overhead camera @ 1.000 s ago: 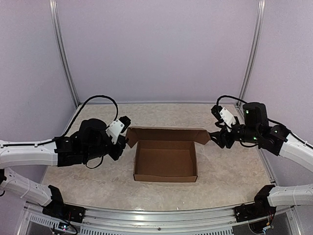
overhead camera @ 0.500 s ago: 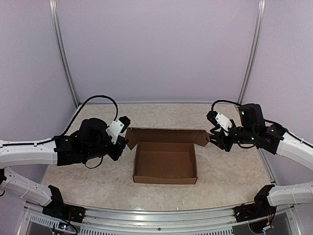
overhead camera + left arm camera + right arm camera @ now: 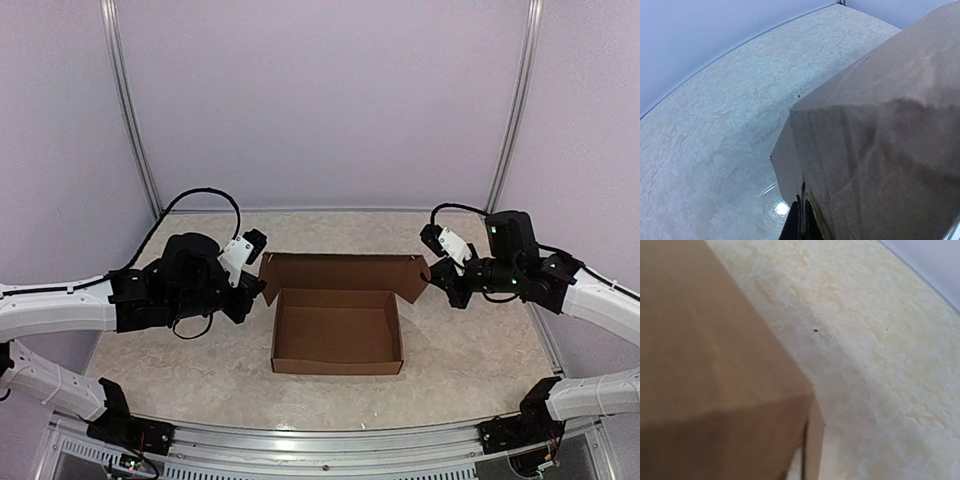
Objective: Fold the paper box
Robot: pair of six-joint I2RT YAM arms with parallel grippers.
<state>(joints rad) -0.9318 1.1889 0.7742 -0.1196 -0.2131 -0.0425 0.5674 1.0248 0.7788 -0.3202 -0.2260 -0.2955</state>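
Brown cardboard paper box (image 3: 337,332) on the mottled beige table (image 3: 470,350), lilac walls (image 3: 320,100) around, we saw the left claw (image 3: 258,287) and right claw (image 3: 432,279) each clenched on its rear flap.

Soft, even light is filling the overhead view, seemingly coming from above, and the paper box (image 3: 337,330) is casting only a faint shadow on the surface (image 3: 470,350). In the left wrist view a small glare spot is shining on the surface beside the cardboard's corner. Both wrist views are rendering the cardboard blurred, the right one softest.
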